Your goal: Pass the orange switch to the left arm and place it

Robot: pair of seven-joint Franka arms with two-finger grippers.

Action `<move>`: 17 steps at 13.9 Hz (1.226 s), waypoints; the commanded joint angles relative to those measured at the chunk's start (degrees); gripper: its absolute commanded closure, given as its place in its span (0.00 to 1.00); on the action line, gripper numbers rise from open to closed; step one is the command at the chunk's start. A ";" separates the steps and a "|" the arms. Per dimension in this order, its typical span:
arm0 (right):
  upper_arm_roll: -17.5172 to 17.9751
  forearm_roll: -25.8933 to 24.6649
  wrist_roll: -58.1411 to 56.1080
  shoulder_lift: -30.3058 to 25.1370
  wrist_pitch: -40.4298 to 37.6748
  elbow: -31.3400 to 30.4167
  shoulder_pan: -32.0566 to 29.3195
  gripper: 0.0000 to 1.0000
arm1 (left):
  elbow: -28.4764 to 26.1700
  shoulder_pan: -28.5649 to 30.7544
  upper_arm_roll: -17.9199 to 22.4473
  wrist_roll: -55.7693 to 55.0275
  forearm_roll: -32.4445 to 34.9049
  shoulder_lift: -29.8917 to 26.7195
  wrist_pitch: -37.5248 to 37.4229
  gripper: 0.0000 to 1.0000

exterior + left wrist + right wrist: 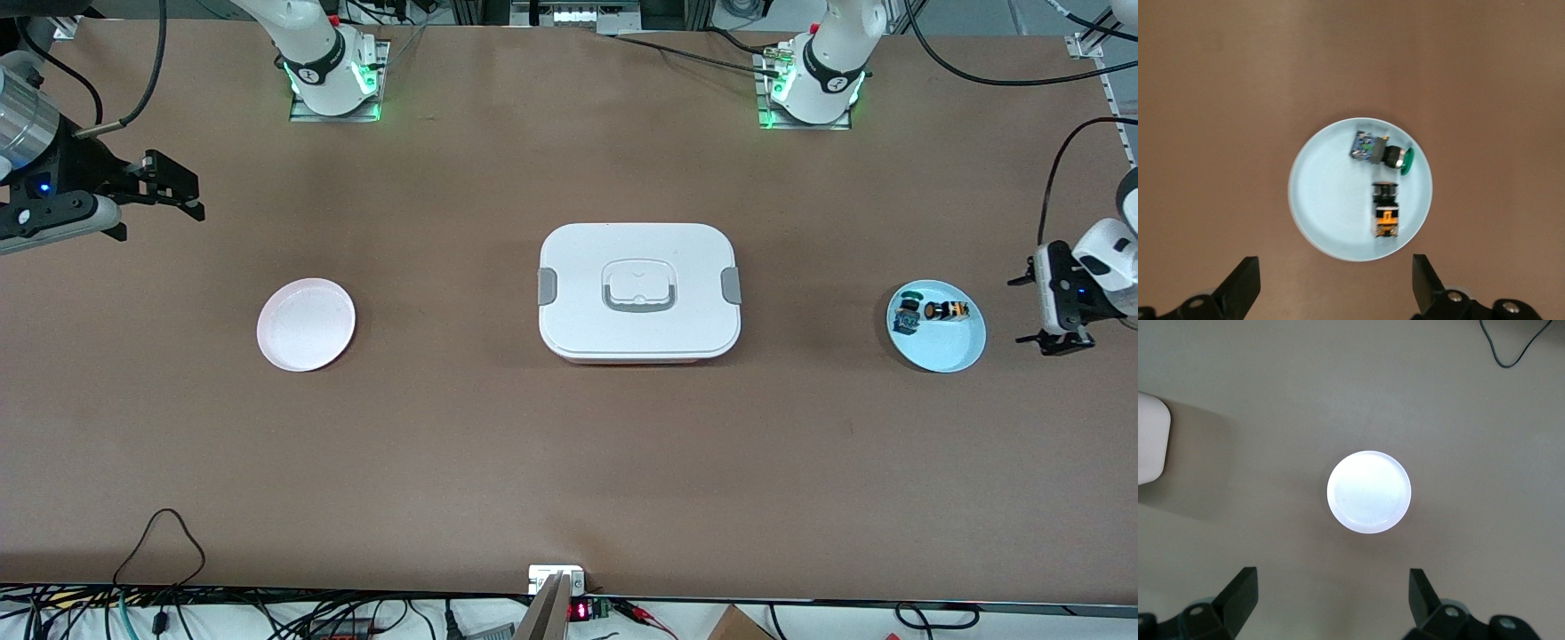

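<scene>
The orange switch [946, 310] lies on its side in a pale blue plate [956, 351] at the right of the front frame, toward the left arm's end of the table [569, 462], just beside a green-capped switch [909, 311] in the same plate. The left pincer [1036, 308] hangs in the air at the right edge of the frame, over bare table just beside that plate, its fingers spread wide and holding nothing; the left wrist view shows both fingertips [1245, 283] apart at the lower edge with the plate between and above them. The box [638, 291] sits closed in the middle of the frame. A pink plate [306, 324] lies at centre left. The right pincer [173, 187] waits at upper left, arm reaching sideways, fingers open and holding nothing.
</scene>
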 commanded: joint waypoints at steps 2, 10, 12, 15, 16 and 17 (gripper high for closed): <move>0.52 -1.12 -0.03 -0.24 0.24 0.34 0.38 0.00 | 6.71 -0.62 -1.66 0.53 -0.90 0.35 -1.89 0.00; 0.43 -1.91 -0.11 -0.15 0.50 0.34 0.20 0.00 | 15.43 -2.47 -2.82 -13.43 -0.55 -0.17 -10.59 0.00; 0.43 -2.44 -0.11 -0.06 0.59 0.34 0.20 0.00 | 15.51 -3.25 -2.91 -19.82 -0.46 -1.23 -11.98 0.00; 0.43 -2.44 -0.11 -0.06 0.51 0.25 0.03 0.00 | 15.51 -3.79 -2.99 -39.40 -0.29 -2.81 -17.25 0.00; 0.34 -2.44 -0.11 0.02 0.51 0.25 -0.06 0.00 | 15.43 -4.05 -3.34 -44.95 -0.37 -3.16 -18.75 0.00; 0.34 -2.44 -0.20 0.03 0.51 0.16 -0.06 0.00 | 15.43 -4.05 -3.52 -48.74 -0.28 -3.42 -19.89 0.00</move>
